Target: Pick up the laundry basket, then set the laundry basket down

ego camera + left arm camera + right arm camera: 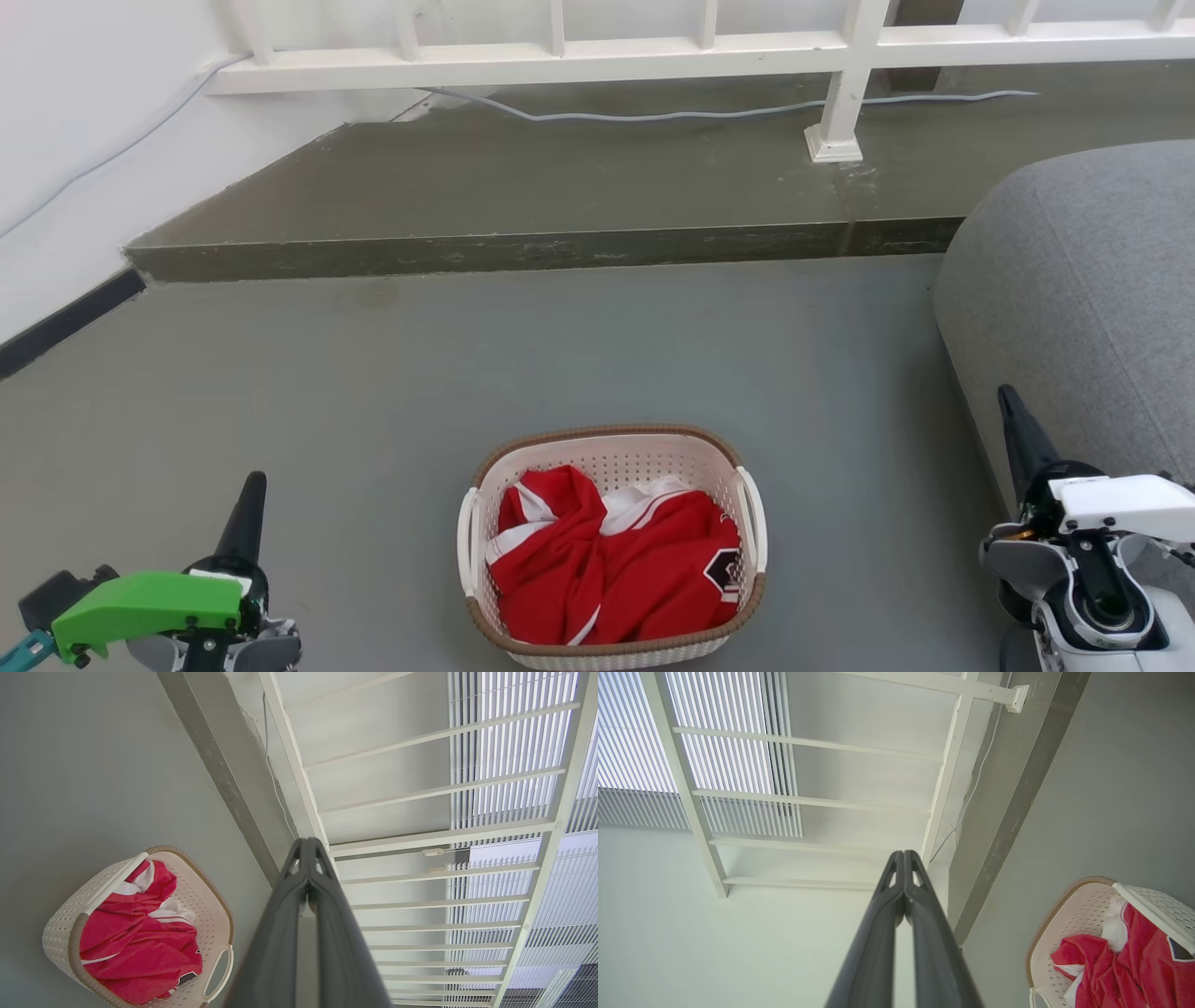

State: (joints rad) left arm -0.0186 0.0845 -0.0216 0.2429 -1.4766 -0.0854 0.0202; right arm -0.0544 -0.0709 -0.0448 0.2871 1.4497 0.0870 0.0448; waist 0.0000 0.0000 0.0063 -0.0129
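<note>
On the grey floor [373, 392], between the two arms, sits one laundry basket [611, 459] holding one red-and-white garment [635, 560]. It has two white loop handles [752, 523], one on each side. Well apart from it, the left claw [250, 490] and right claw [1010, 403] point up the head view, each clenched on nothing, fingertips pressed together.

Soft, even daylight keeps all three views bright and sharp, strongest through the window blinds [504, 751], while the wide wrist lenses fan the railing [808, 743] toward the edges and the basket [607, 431] throws only a faint shadow on the floor [373, 392].
</note>
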